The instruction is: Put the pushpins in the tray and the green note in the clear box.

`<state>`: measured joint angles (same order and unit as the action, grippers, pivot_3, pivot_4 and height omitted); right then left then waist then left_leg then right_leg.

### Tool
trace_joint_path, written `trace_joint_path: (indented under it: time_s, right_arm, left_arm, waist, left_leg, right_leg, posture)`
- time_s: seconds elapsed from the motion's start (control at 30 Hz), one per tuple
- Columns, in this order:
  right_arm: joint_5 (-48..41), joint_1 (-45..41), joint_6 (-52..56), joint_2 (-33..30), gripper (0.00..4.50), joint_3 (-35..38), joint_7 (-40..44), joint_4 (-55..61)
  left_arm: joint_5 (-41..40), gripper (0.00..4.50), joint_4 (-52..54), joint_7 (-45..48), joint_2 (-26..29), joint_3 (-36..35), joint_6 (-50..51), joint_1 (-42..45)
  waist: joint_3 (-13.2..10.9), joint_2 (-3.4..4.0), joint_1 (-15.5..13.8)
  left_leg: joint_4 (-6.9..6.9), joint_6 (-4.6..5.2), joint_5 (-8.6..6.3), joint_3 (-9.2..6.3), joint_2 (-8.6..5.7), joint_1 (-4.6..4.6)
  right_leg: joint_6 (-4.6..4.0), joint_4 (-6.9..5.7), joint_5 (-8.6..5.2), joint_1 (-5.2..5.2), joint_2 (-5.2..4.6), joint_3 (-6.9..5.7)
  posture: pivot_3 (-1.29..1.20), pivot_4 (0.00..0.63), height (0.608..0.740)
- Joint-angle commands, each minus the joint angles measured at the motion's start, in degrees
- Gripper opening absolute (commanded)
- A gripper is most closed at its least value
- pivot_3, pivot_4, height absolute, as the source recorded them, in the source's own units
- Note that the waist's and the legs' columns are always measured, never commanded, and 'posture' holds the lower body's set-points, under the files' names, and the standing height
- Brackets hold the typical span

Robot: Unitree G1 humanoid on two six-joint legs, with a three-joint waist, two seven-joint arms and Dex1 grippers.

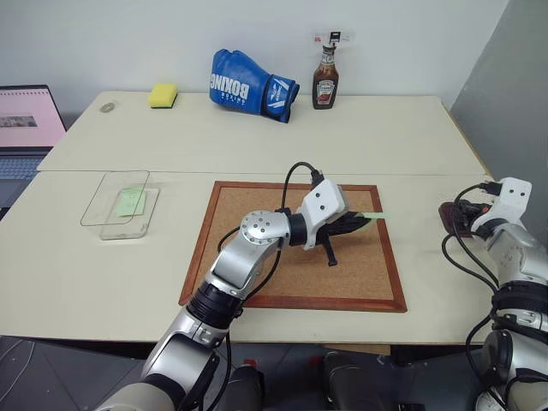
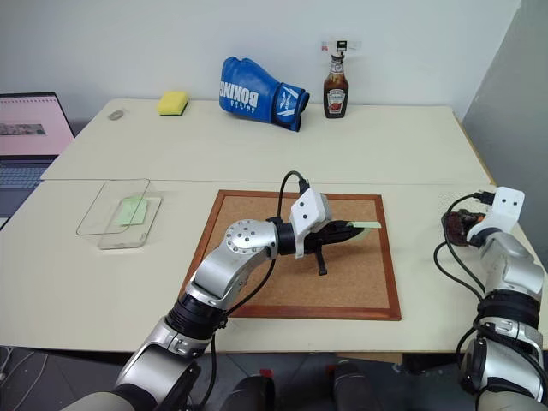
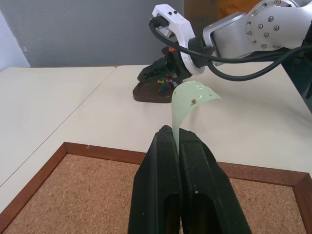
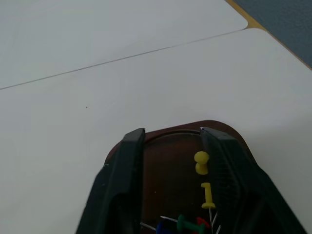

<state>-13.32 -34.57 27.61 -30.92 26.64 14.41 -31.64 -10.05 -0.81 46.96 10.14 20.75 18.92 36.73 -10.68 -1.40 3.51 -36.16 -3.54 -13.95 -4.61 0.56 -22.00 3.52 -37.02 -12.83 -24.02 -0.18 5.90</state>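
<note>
My left gripper (image 1: pixel 355 223) hovers over the corkboard, pointing right, shut on one edge of the green note (image 3: pixel 187 100). The pale, curled note sticks out past the fingertips. At the table's right edge sits the dark reddish-brown tray (image 4: pixel 170 139), holding several pushpins (image 4: pixel 201 163) in yellow, green, blue and red. My right gripper (image 4: pixel 173 132) hangs just above the tray, open, with a finger on each side of the pins and none pinched. The clear box (image 1: pixel 120 205) lies at the left of the table, open, with a pale green sheet (image 1: pixel 131 201) inside.
The wood-framed corkboard (image 1: pixel 295 257) lies in the middle of the front table. At the back stand a blue boxing glove (image 1: pixel 253 84), a ketchup bottle (image 1: pixel 325 79) and a yellow sponge (image 1: pixel 163 95). A laptop (image 1: pixel 26 128) sits at the far left.
</note>
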Motion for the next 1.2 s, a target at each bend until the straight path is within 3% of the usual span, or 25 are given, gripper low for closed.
trace_joint_path:
  time_s: [0.03, 0.27, 0.63, 0.87, 1.1, 1.2]
  right_arm:
    - [0.0, -1.1, -2.6, -1.9, 2.87, -0.4, -0.4, 0.6]
    - [-0.6, -0.9, -2.5, -2.2, 4.44, -0.4, -0.5, 0.3]
    - [-7.8, -1.6, 2.5, -0.1, 4.44, 2.7, -0.6, 2.7]
    - [-6.4, 0.0, 0.7, -0.8, 4.44, -0.4, 0.5, 6.3]
    - [-8.9, 7.5, 6.6, -0.8, 4.44, -6.2, 6.0, 27.0]
    - [-16.0, 12.0, 12.1, -0.1, 4.44, -9.7, 10.9, 43.6]
  left_arm:
    - [0.4, 0.0, 1.4, 0.2, 0.3, -0.4, -0.8, 0.8]
    - [0.4, 0.0, 0.3, 0.3, 0.9, -0.8, -1.3, 1.3]
    - [0.6, 0.0, -0.4, 0.2, 1.0, -1.0, -1.9, 1.4]
    - [0.8, 0.0, -0.7, -0.1, 1.2, -1.4, -1.9, 1.5]
    - [-0.5, 0.0, -3.9, -3.8, 3.0, -8.5, 1.1, 3.2]
    - [-0.1, 0.0, -6.4, -8.8, 6.1, -14.7, 2.9, 3.0]
  waist:
    - [0.0, 0.0, 0.0]
    - [0.0, 0.0, 0.0]
    - [0.0, 0.0, 0.0]
    - [0.0, 0.01, 0.0]
    - [0.0, 0.02, 0.2]
    - [0.0, 0.05, 0.3]
  left_leg:
    - [0.0, 0.0, 0.0, 0.0, 0.0, 0.0]
    - [0.0, 0.0, 0.0, 0.0, 0.0, 0.0]
    - [0.0, 0.0, 0.0, 0.0, 0.0, 0.0]
    - [0.0, 0.0, 0.0, 0.01, 0.0, 0.0]
    - [0.01, 0.0, 0.0, -0.03, 0.02, -0.01]
    - [0.0, 0.0, 0.0, -0.03, 0.02, -0.02]
  right_leg:
    - [0.0, 0.0, 0.0, 0.0, 0.0, 0.0]
    - [0.0, 0.01, 0.0, 0.0, 0.0, 0.0]
    - [0.0, 0.01, 0.0, 0.0, 0.0, 0.0]
    - [0.0, 0.0, 0.0, 0.0, 0.0, 0.01]
    - [0.0, -0.01, 0.0, -0.02, 0.02, -0.03]
    - [0.01, -0.02, 0.0, -0.02, 0.01, -0.02]
  posture:
    - [0.0, 0.15, 0.74]
    - [0.0, 0.15, 0.74]
    - [0.0, 0.15, 0.74]
    - [0.0, 0.15, 0.74]
    - [0.0, 0.15, 0.74]
    - [0.0, 0.15, 0.74]
